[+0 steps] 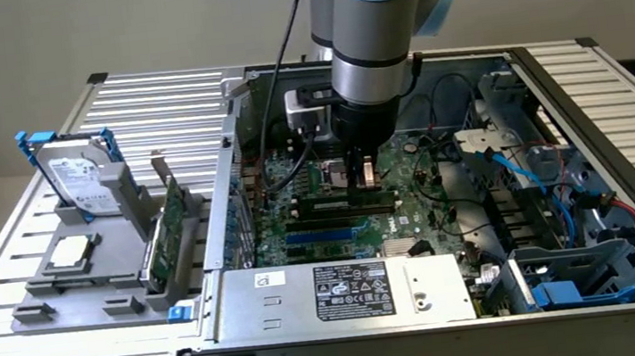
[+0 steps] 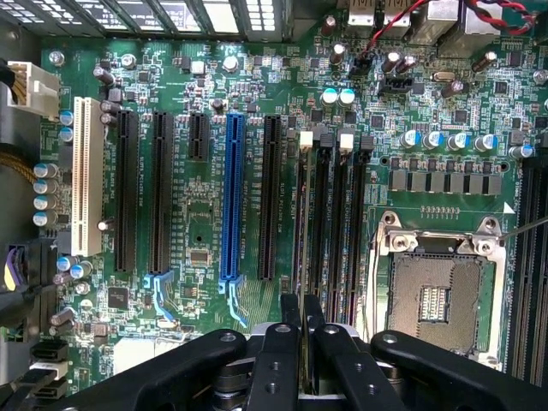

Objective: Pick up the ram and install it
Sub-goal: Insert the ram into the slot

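One gripper hung over the motherboard, its fingers pinched almost together on a thin dark strip that ran edge-on from between them along the outermost of the memory slots. That strip looked to be the ram, at or just above its slot. Whether it had begun to seat could not be told. In the exterior view the gripper stood upright inside the open case, tips low over the same row.

To do this step well, the stick probably needed to stay parallel to the slot and square to the board, its notch matched to the slot's key and the end latches open. Pressure would best go straight down and evenly, since a tilt could jam one end.

Counted in the wrist view:
- four memory slots left of the CPU socket, and more at the right edge
- one blue slot
- one white slot
- one empty CPU socket

Beside the case, at the exterior view's left:
- one hard drive
- one expansion card
- one CPU chip
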Controlling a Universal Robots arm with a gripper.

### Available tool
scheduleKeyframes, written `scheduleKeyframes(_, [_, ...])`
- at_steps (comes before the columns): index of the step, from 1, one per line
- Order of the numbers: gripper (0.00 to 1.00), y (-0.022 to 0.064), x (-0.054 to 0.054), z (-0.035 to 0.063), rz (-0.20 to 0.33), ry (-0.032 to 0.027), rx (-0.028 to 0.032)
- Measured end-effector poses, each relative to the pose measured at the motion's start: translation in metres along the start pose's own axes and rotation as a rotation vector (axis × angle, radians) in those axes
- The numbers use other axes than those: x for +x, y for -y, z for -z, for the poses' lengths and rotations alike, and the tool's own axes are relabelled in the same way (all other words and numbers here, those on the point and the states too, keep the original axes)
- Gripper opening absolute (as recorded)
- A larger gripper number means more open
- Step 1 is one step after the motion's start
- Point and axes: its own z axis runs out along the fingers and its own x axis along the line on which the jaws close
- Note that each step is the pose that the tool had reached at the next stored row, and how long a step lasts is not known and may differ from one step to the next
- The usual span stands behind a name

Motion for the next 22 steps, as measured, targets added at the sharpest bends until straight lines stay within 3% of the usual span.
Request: scheduleKeyframes(22, [0.13,-0.0002,-0.0001,-0.003,0.004,-0.0003,-0.0002])
